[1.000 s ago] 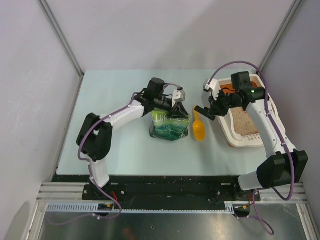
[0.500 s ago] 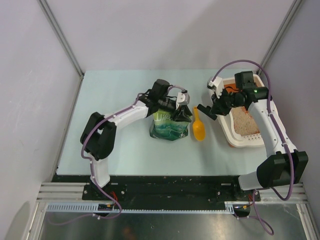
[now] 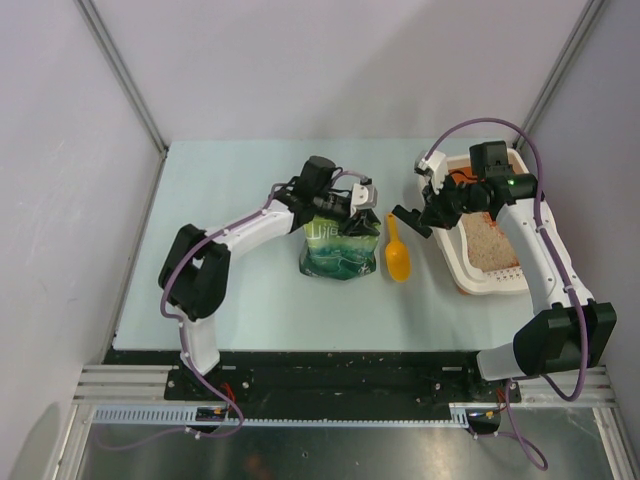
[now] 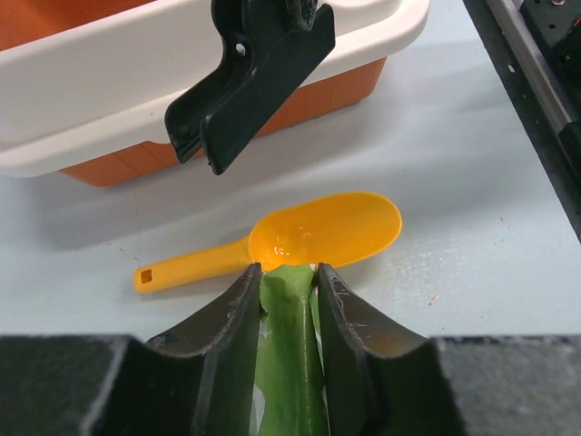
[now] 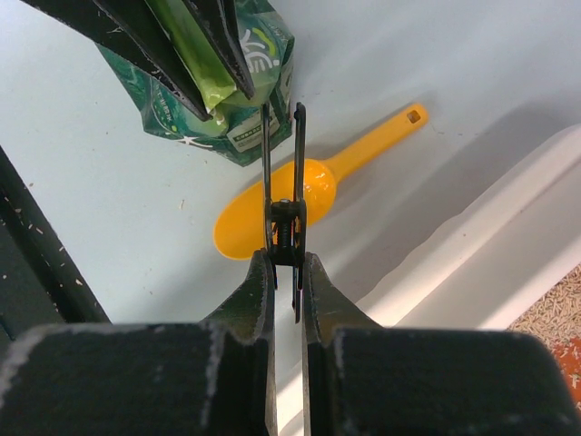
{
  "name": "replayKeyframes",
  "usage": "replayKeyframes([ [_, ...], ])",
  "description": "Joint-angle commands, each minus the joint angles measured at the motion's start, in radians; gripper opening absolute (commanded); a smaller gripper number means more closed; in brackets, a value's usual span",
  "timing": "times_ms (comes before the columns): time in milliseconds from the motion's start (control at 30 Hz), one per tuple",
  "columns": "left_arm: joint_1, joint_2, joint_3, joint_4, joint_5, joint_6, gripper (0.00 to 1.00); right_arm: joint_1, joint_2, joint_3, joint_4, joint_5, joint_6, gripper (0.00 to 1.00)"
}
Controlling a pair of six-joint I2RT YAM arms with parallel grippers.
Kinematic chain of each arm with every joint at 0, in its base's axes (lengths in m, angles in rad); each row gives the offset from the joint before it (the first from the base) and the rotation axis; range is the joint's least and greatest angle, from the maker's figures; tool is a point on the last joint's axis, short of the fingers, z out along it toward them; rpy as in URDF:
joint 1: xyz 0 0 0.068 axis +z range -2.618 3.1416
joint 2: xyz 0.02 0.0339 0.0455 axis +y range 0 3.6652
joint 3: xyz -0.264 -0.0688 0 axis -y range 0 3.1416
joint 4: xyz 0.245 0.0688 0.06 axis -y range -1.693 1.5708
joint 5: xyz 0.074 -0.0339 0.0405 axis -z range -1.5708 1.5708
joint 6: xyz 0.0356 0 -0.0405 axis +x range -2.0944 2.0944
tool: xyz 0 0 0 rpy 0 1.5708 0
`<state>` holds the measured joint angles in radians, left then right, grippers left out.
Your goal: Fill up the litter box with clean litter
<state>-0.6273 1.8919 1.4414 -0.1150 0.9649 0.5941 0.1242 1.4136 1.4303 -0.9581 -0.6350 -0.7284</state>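
The left claw [image 4: 284, 268] is narrowed onto the folded top edge of the green bag [image 3: 340, 255], one finger on each side. The fingers look pressed against the fold, though the wrist view is too tight to be sure how firmly. The right claw [image 5: 283, 259] is nearly closed and pinches a thin black clip [image 5: 287, 222], which sticks out past its fingertips.

Counted: two arms, two claws, one litter box, one bag, one scoop, one clip.

The litter box [image 3: 447, 250] lies at the right side of the table [image 3: 230, 180], long side running away from the arms. The litter [image 3: 490, 245] is inside it, spread over the middle and near part, with orange floor bare at the far end. The bag stands near the table's centre. The orange scoop [image 3: 398, 258] lies flat between bag and box, bowl toward the arms, touching neither.

The left arm [image 3: 250, 228] reaches forward and to the right, elbow bent, wrist over the bag's top. The right arm [image 3: 535, 250] runs forward beside the box, then bends left across its far end, its claw hanging over the box's left rim, tilted toward the scoop.
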Motion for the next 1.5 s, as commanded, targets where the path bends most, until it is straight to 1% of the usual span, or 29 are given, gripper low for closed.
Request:
replayKeyframes([
  [0, 0.005, -0.014, 0.019, -0.022, 0.014, 0.026, 0.36, -0.003, -0.038, 0.005, 0.022, -0.015, 0.015, 0.00],
  [33, 0.002, -0.016, 0.016, -0.022, 0.009, 0.033, 0.41, -0.003, -0.038, 0.005, 0.022, -0.014, 0.017, 0.00],
  [100, -0.008, -0.025, 0.004, -0.023, -0.002, 0.079, 0.45, -0.006, -0.038, 0.005, 0.028, -0.015, 0.021, 0.00],
  [200, -0.021, -0.059, -0.010, -0.020, -0.046, 0.160, 0.55, -0.009, -0.038, 0.004, 0.032, -0.017, 0.026, 0.00],
  [233, -0.022, -0.077, -0.018, 0.009, -0.057, 0.176, 0.61, -0.008, -0.039, 0.002, 0.032, -0.018, 0.026, 0.00],
  [267, -0.022, -0.112, -0.042, 0.038, -0.075, 0.179, 0.64, -0.008, -0.039, 0.002, 0.029, -0.020, 0.026, 0.00],
  [333, -0.023, -0.146, -0.059, 0.104, -0.100, 0.184, 0.67, -0.009, -0.039, 0.002, 0.030, -0.019, 0.024, 0.00],
  [400, -0.025, -0.186, -0.076, 0.112, -0.136, 0.214, 0.68, -0.009, -0.038, 0.002, 0.036, -0.017, 0.026, 0.00],
  [433, -0.025, -0.198, -0.082, 0.144, -0.144, 0.228, 0.69, -0.009, -0.038, 0.002, 0.038, -0.018, 0.030, 0.00],
  [467, -0.022, -0.217, -0.097, 0.146, -0.150, 0.258, 0.68, -0.009, -0.038, 0.002, 0.041, -0.020, 0.032, 0.00],
  [567, -0.022, -0.241, -0.118, 0.141, -0.129, 0.285, 0.61, -0.011, -0.035, 0.002, 0.045, -0.023, 0.035, 0.00],
  [633, -0.028, -0.231, -0.104, 0.051, -0.095, 0.329, 0.57, -0.011, -0.036, 0.001, 0.048, -0.023, 0.035, 0.00],
  [733, -0.040, -0.196, -0.055, -0.041, -0.098, 0.329, 0.52, -0.015, -0.041, 0.002, 0.056, -0.023, 0.037, 0.00],
  [833, -0.054, -0.165, -0.029, -0.080, -0.115, 0.323, 0.50, -0.014, -0.042, 0.002, 0.070, -0.017, 0.055, 0.00],
  [1000, -0.077, -0.123, 0.007, -0.129, -0.172, 0.340, 0.50, -0.009, -0.038, -0.005, 0.076, 0.014, 0.035, 0.00],
  [1133, -0.089, -0.099, 0.022, -0.146, -0.218, 0.361, 0.50, -0.017, -0.041, -0.016, 0.085, 0.003, 0.035, 0.00],
  [1233, -0.092, -0.076, 0.043, -0.158, -0.248, 0.358, 0.48, -0.020, -0.048, -0.033, 0.094, -0.006, 0.043, 0.00],
  [1333, -0.094, -0.056, 0.062, -0.167, -0.270, 0.354, 0.43, -0.023, -0.059, -0.047, 0.097, -0.014, 0.046, 0.00],
  [1467, -0.092, -0.039, 0.083, -0.175, -0.288, 0.308, 0.36, -0.028, -0.064, -0.050, 0.104, -0.020, 0.050, 0.00],
])
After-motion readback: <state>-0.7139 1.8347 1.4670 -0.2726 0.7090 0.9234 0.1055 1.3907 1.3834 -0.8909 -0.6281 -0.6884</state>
